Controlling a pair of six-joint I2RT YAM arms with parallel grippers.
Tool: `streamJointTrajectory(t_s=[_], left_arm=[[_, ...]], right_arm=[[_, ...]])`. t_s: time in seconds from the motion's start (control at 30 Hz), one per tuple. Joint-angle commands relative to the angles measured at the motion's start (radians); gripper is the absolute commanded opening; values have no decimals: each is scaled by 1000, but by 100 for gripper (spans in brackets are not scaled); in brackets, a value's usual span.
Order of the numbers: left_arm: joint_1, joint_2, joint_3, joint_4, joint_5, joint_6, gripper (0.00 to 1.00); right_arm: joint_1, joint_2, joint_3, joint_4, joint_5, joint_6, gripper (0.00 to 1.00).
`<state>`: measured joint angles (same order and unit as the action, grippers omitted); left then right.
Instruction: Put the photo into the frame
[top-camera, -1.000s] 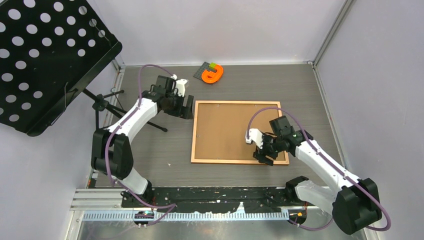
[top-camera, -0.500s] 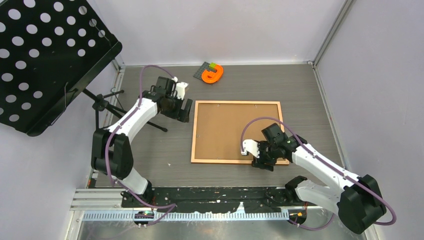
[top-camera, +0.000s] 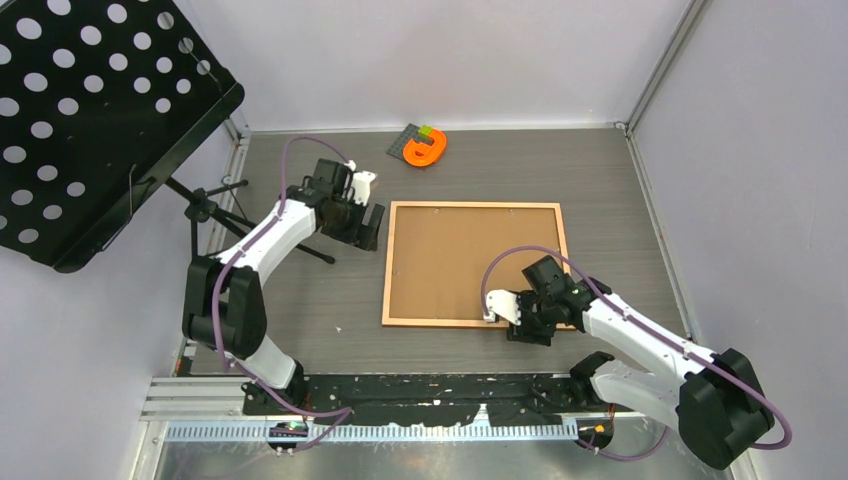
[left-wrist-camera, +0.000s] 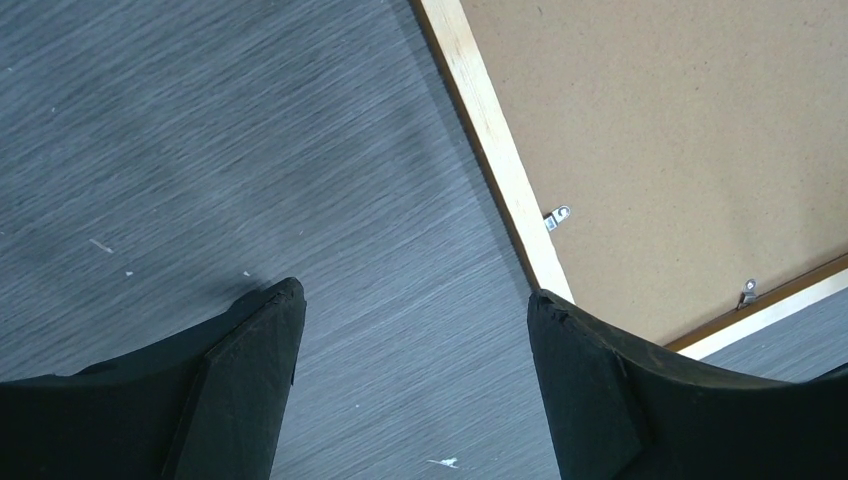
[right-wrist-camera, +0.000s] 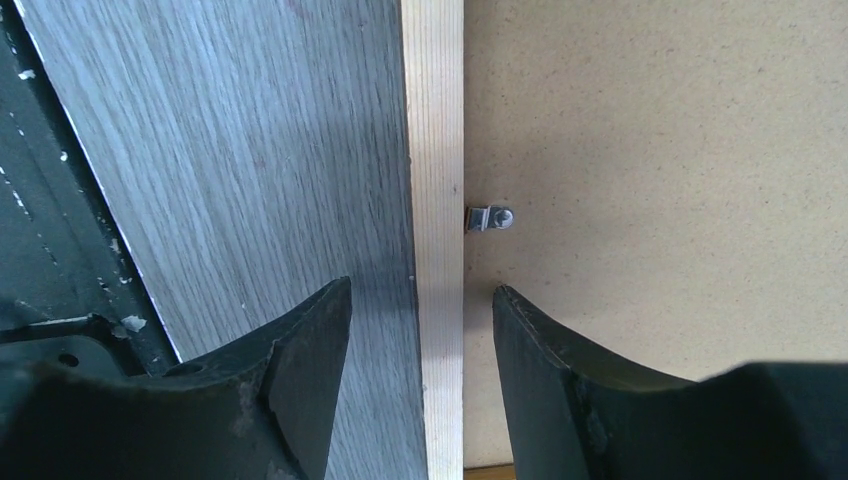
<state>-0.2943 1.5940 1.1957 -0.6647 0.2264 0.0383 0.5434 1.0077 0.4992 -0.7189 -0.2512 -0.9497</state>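
The frame (top-camera: 387, 270) of light wood lies flat mid-table, back side up, with a plain brown backing board (top-camera: 470, 262) filling it. The photo is hidden. My left gripper (top-camera: 366, 222) hangs open just left of the frame's far-left corner, over bare table; in the left wrist view the wooden rail (left-wrist-camera: 495, 140) passes by the right finger of the gripper (left-wrist-camera: 415, 300). My right gripper (top-camera: 522, 325) is at the frame's near edge, open. In its wrist view the jaws (right-wrist-camera: 420, 290) straddle the rail (right-wrist-camera: 434, 150), one finger over table, one over the board.
Small metal clips (right-wrist-camera: 490, 218) (left-wrist-camera: 557, 217) sit along the frame's inner edge. A black perforated music stand (top-camera: 90, 110) with tripod legs (top-camera: 215, 200) stands at the left. An orange object with a green-grey block (top-camera: 425, 148) lies at the back. White walls close in the table.
My right gripper has slid toward the near edge of the frame and a little left, and its jaws have narrowed. The left gripper has barely shifted.
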Motion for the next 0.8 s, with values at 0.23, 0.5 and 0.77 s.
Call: streamJointTrajectory(t_s=[0.23, 0.5, 0.77], left_arm=[[0, -1, -6, 34, 21, 5, 82], [-1, 13, 4, 28, -5, 11, 82], [1, 20, 9, 25, -35, 18, 81]], right_arm=[[56, 44, -7, 68, 13, 6, 53], [86, 52, -3, 63, 12, 14, 38], [106, 87, 4, 66, -1, 24, 25]])
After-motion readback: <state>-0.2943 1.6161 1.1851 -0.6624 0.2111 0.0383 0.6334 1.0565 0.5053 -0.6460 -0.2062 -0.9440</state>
